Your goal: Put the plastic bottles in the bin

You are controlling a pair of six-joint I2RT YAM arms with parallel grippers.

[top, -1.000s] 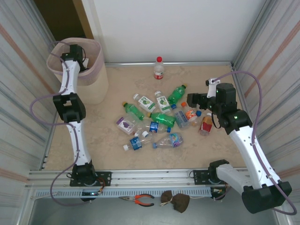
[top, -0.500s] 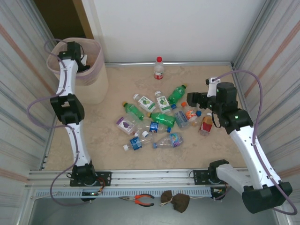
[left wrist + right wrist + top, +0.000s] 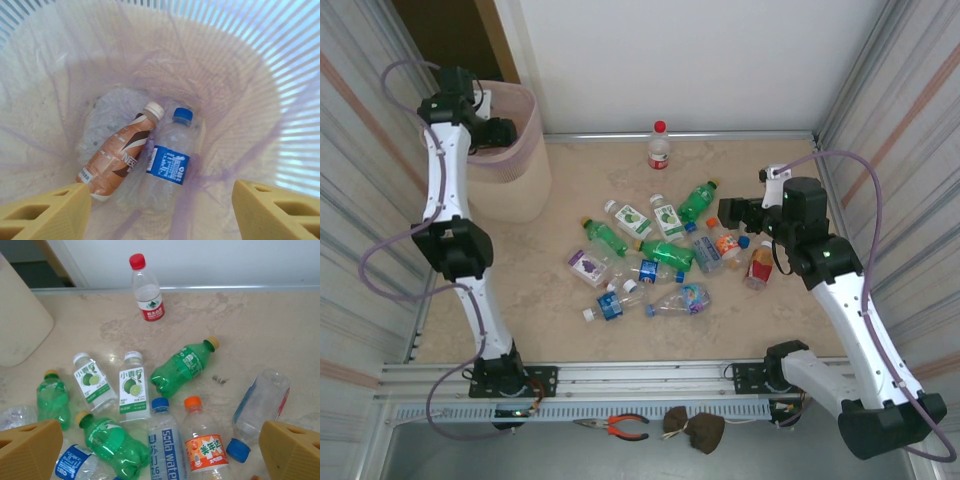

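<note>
I had the left gripper (image 3: 490, 130) hanging over the bin (image 3: 525, 180) at the far left corner, jaws apart and holding nothing. Down its wrist camera, a brown bottle (image 3: 120, 155) and a blue-label bottle (image 3: 169, 160) lay side by side, touching, on the liner (image 3: 225, 75) at the bottom. The right gripper (image 3: 730, 212) hovered, spread wide and empty, at the right edge of the pile (image 3: 660, 255) on the table (image 3: 570, 320). An orange-cap bottle (image 3: 202, 440) lay closest between its fingers. A red-cap bottle (image 3: 659, 146) stood upright apart, by the back wall.

Most of the job remained, as I judged it.

My worries from there:
- The pile was crowded, with bottles lying touching. Closing on one could have caught a neighbour or sent round ones rolling off.
- Smooth, soft plastic could have squirted out of a pinch placed off-centre.
- The loose liner looked easy for the left fingers to snag while lifting clear, which might have tipped the light bin.
- The bin sat well away from the right arm, so a carry across risked crossing the left arm.
</note>
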